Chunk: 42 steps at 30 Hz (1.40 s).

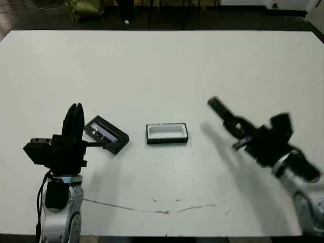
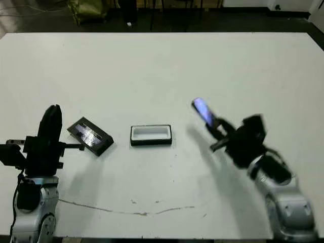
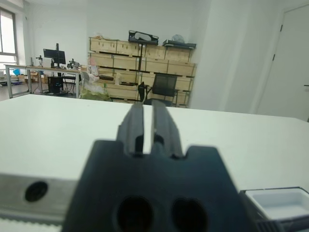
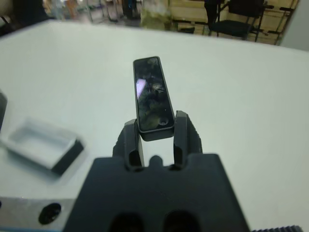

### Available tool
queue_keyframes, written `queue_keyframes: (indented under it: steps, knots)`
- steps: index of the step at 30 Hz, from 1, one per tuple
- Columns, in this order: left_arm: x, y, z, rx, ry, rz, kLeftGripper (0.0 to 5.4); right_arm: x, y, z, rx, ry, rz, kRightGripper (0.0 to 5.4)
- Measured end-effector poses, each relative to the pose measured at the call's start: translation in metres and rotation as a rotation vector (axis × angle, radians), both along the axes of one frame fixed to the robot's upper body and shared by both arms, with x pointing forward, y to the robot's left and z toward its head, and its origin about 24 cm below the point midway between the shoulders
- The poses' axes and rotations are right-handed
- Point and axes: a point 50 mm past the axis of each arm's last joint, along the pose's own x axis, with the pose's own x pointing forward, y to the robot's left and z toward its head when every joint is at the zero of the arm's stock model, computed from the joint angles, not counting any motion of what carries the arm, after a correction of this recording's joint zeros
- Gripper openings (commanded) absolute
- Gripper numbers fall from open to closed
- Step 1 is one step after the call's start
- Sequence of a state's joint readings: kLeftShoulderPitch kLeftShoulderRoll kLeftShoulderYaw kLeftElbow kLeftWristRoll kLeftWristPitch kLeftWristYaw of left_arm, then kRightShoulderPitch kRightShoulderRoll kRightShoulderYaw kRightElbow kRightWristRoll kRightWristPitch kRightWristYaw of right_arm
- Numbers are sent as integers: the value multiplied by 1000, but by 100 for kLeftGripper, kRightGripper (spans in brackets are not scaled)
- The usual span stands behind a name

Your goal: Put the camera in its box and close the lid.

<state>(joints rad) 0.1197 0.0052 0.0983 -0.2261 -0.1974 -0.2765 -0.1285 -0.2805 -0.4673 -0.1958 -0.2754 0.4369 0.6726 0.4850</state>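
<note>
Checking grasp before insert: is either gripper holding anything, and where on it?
Right gripper holds the camera by one end, the rest sticking out past the fingers. Left gripper is nearly shut and holds nothing.

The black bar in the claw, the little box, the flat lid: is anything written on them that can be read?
No text is readable anywhere.
Camera, held in the right claw: only glossy reflections on its face.
Lid: a shiny strip, too blurred to read.
Box: plain white lining, no marks.
</note>
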Motion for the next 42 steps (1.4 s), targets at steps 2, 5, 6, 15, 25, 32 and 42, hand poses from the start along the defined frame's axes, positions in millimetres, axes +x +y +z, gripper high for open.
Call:
queue_keyframes:
  steps: [2, 5, 6, 15, 25, 32, 42]
  knots:
    - [0, 0, 0, 0, 0, -1, 0, 10, -1, 14, 31, -3, 36, 10]
    - [0, 0, 0, 0, 0, -1, 0, 21, 2, 27, 40, -3, 119, 10]
    - [0, 0, 0, 0, 0, -1, 0, 25, 4, 30, 34, 3, 159, 10]
    - [0, -1, 0, 2, 5, -1, 0, 66, 10, 39, -104, 25, 491, 10]
    - [-1, -1, -1, -5, 16, -2, 0, 86, 24, 25, -282, 85, 679, 10]
    - [-1, -2, -1, -2, 14, -4, 0, 83, 42, 26, -362, 49, 794, 10]
    - [0, -3, 0, 9, 5, -1, 0, 55, 57, 23, -424, 92, 844, 10]
